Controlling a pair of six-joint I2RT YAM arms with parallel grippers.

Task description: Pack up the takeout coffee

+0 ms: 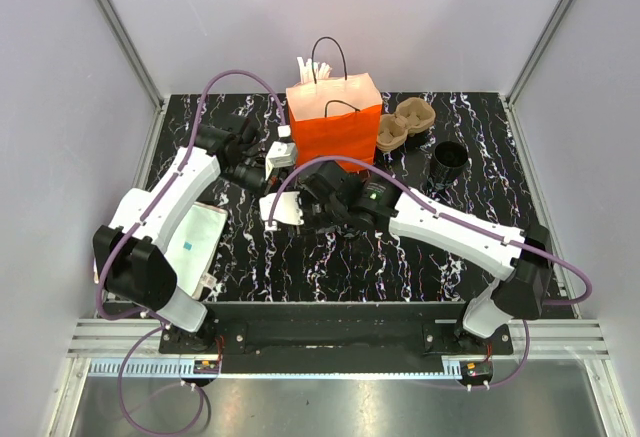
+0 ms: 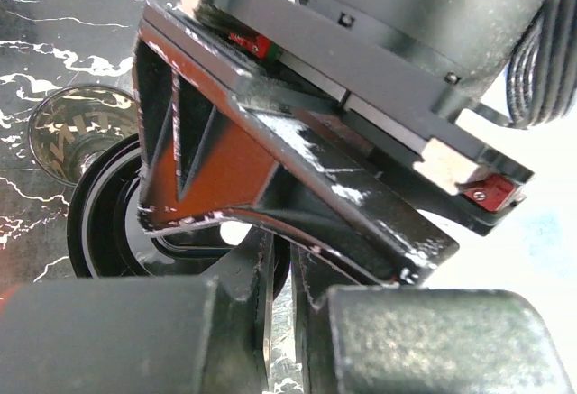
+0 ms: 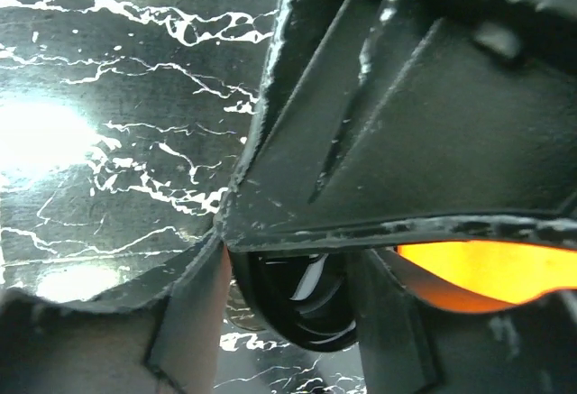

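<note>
The takeout coffee (image 3: 302,308), a small round black cup with a ringed black lid, sits between the fingers of my right gripper (image 3: 288,317), which are closing on its two sides well above the marble table. In the left wrist view the cup (image 2: 99,223) shows behind the right gripper's body, its shiny wall mirroring the marble. From above, the right gripper (image 1: 300,207) covers it, a little in front of the orange paper bag (image 1: 335,122). My left gripper (image 1: 272,162) hovers by the bag's lower left corner. Its fingers (image 2: 234,322) are shut to a thin slit with only table showing through.
Brown pulp cup carriers (image 1: 400,127) lie right of the bag, and a taller black cup stack (image 1: 448,162) stands to their right. A white packet (image 1: 195,242) lies under the left arm. White sticks (image 1: 305,65) poke out of the bag's top. Walls close in the table.
</note>
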